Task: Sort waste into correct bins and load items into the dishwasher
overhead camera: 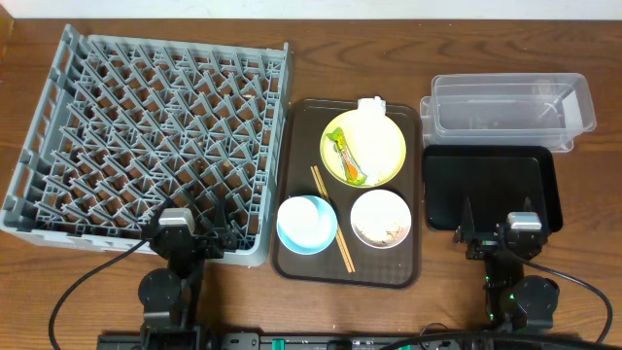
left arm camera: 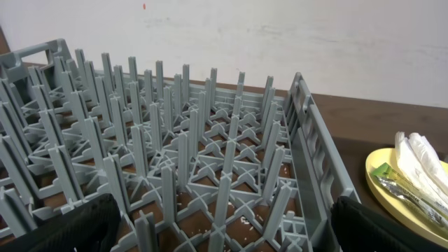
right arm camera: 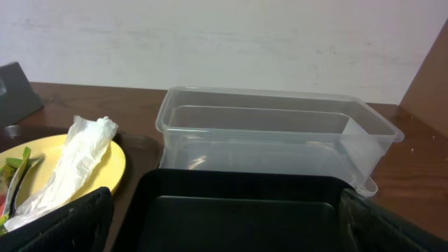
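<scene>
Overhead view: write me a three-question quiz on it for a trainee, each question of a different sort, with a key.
1. True or false: the chopsticks lie inside the dish rack.
2. What lies on the pale-yellow plate? A) a wrapper and white paper; B) a spoon; C) nothing at all.
3. How many bowls stand on the brown serving tray?

Key
1. False: they lie on the brown serving tray.
2. A.
3. Two: the light-blue bowl and the white bowl.
</scene>
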Motion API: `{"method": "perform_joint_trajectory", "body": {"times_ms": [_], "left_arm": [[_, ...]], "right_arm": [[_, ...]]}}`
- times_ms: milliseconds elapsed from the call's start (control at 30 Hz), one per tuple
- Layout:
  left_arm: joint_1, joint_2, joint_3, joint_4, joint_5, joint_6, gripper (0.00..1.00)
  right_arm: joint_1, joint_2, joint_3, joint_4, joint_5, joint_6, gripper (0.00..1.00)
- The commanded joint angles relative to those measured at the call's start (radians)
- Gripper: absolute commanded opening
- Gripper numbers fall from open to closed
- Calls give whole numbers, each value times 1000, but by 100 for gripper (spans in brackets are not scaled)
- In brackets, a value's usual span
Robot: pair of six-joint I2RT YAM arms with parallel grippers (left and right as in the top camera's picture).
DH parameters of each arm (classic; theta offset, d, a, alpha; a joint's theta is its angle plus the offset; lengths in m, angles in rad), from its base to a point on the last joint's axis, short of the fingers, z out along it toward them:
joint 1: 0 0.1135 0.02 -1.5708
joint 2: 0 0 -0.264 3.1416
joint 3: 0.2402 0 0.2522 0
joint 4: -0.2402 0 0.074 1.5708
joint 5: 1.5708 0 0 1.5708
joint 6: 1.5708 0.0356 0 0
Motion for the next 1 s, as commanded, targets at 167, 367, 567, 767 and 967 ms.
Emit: {"method": "perform_joint_trajectory", "body": {"times_ms": [167, 367, 567, 767, 967], "left_arm": [[-4, 4, -14, -38, 6, 10, 99], [-3, 5, -14, -41, -20, 10, 99], [-3, 5, -14, -41, -16, 5, 99], [-3, 8, -14, -41, -16, 6, 99], [-3, 26, 2, -56, -16, 6, 99]], "right_arm": [[-3, -5, -1, -4, 2, 38, 99], [-3, -5, -1, -5, 2, 149, 99], [-3, -5, -1, -7, 1, 148, 99], [-2, -5, -1, -4, -10, 149, 99], [-2, -5, 3, -8, -44, 149, 99]]}}
